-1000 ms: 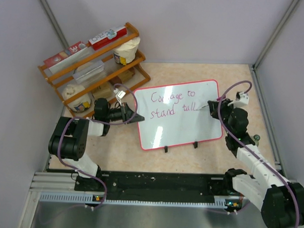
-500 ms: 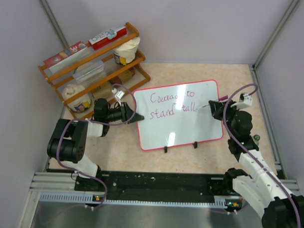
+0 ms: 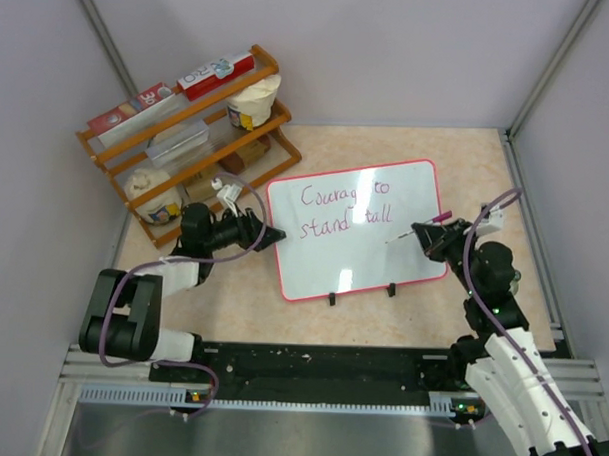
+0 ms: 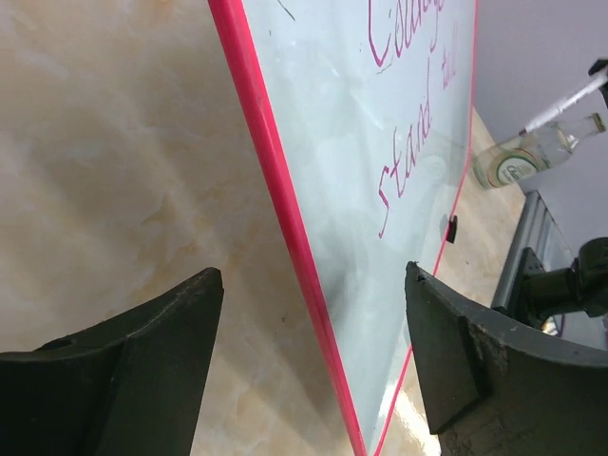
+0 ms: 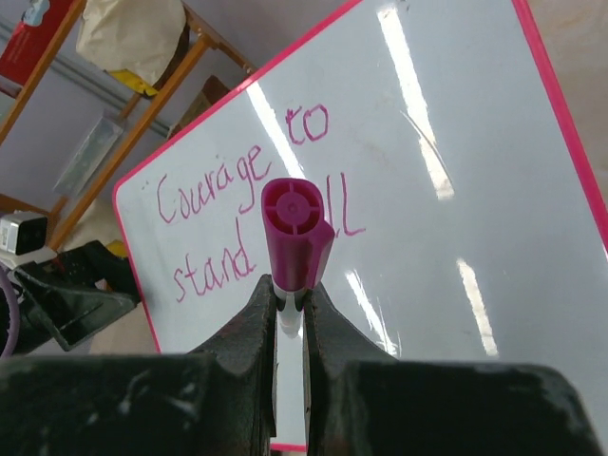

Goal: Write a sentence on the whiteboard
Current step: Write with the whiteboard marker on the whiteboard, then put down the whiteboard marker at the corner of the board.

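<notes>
On whiteboard [image 3: 355, 262]: sentence [image 3: 345, 210] written | right gripper [image 5: 290, 302] clamps marker [image 5: 295, 231] | left gripper [image 3: 265, 233] spread

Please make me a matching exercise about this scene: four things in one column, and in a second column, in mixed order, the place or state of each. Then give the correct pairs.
Column 1
1. left gripper
2. right gripper
3. sentence
4. wooden rack

Column 2
A. at the far left of the table
B. shut on the marker
C. written in two lines on the whiteboard
D. open, with the whiteboard's rim between its jaws

Pairs: 1-D, 2-B, 3-C, 4-A
</notes>
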Controlling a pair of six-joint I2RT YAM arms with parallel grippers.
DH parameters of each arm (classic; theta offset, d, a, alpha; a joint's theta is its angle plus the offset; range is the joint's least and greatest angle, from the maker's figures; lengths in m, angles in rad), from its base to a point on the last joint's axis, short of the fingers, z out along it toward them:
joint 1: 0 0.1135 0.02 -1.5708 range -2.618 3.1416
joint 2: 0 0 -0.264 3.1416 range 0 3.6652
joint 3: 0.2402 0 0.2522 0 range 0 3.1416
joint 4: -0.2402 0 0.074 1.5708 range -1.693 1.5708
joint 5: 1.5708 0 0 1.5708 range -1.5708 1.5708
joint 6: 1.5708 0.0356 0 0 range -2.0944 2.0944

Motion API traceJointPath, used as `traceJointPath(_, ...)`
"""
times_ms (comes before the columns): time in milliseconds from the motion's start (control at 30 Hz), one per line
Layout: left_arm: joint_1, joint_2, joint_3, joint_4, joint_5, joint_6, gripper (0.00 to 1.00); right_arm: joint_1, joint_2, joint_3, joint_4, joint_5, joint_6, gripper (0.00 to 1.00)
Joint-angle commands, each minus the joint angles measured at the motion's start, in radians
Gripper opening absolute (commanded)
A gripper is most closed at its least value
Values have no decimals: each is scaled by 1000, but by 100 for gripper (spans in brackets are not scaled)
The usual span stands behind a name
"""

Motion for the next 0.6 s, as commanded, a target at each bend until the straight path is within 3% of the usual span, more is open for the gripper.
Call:
traceJointPath(0, 0, -89, -33, -41, -122, 74, 82, -10, -50, -16, -98, -84, 51, 0)
traceJointPath(367, 0, -232, -73, -140, -303, 114, 93, -11, -127, -57, -327, -244, 148, 0)
traceJointPath(400, -1, -242, -73, -146, -312, 116, 99, -11, -133, -72, -343, -251, 165, 0)
traceJointPath(567, 0, -287, -76, -198, -407, 128, 99, -11, -193, -146, -396, -291, 212, 5)
